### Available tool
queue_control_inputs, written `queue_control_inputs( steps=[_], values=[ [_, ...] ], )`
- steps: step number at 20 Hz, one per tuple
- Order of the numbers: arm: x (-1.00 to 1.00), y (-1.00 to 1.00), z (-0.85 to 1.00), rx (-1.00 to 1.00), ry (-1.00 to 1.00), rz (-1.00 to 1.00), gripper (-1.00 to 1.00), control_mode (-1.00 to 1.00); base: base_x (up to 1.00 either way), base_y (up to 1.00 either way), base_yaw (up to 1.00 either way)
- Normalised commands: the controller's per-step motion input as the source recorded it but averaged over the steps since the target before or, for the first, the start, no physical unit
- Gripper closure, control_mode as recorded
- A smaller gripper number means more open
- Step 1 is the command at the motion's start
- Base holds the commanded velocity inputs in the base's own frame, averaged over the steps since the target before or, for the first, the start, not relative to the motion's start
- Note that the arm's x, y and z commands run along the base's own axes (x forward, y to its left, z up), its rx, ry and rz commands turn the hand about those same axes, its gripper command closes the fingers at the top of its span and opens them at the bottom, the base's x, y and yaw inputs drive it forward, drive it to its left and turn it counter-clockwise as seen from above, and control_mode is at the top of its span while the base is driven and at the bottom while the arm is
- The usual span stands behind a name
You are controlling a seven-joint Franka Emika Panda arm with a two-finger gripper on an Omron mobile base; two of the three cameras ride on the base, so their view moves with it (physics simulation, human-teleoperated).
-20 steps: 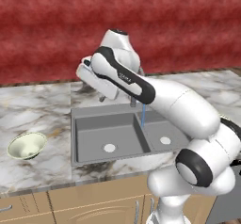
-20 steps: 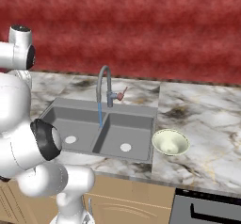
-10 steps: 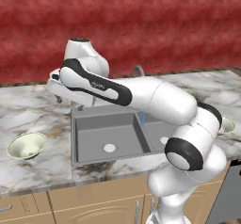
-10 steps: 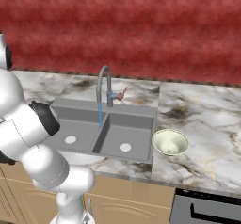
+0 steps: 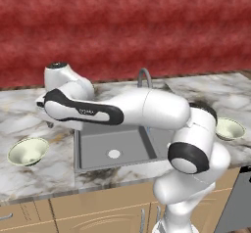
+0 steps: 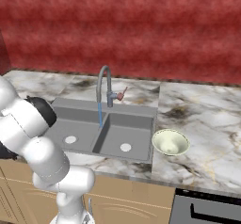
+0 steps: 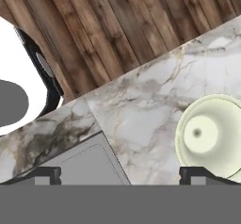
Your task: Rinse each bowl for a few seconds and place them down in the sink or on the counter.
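1. The table (image 5: 34, 178), a marbled stone worktop on tan cabinets, is seen running under a red wall; bare stone lies open on either side of the sink, and its front edge drops to a wooden floor (image 7: 117, 25) in the hand view.
2. The sink (image 6: 136, 143) is set into the table, its two grey basins parted by a low wall, with a round white drain in each; a thin blue stream is seen falling from the curved faucet (image 6: 102, 79) beside that wall.
3. The arm (image 5: 142, 110) is stretched low across the sink toward the table's left part; compared with a second ago, it has been swung from above the sink far to the left.
4. One bowl (image 5: 28, 151) rests on the table left of the sink, apart from its rim. The other bowl (image 6: 171, 142) rests on the table just beside the sink's right edge; both bowls are unchanged in place.
5. The pincer (image 7: 120, 173) is spread wide and holds nothing, with the left bowl near one fingertip (image 7: 202, 173) in the hand view.
6. No writing can be read.
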Motion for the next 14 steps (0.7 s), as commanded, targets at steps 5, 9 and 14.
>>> queue_control_inputs(
  steps=[5, 9, 14],
  values=[
    [-0.01, 0.21, -0.48, -0.01, 0.0, 0.0, -1.0, -1.0, 0.0, 0.0, 0.0],
    [0.0, 0.23, -0.3, 0.0, -0.02, 0.0, -1.0, -1.0, 0.0, 0.0, 0.0],
    [0.0, 0.19, -0.36, 0.0, -0.02, 0.0, -1.0, -1.0, 0.0, 0.0, 0.0]
  ],
)
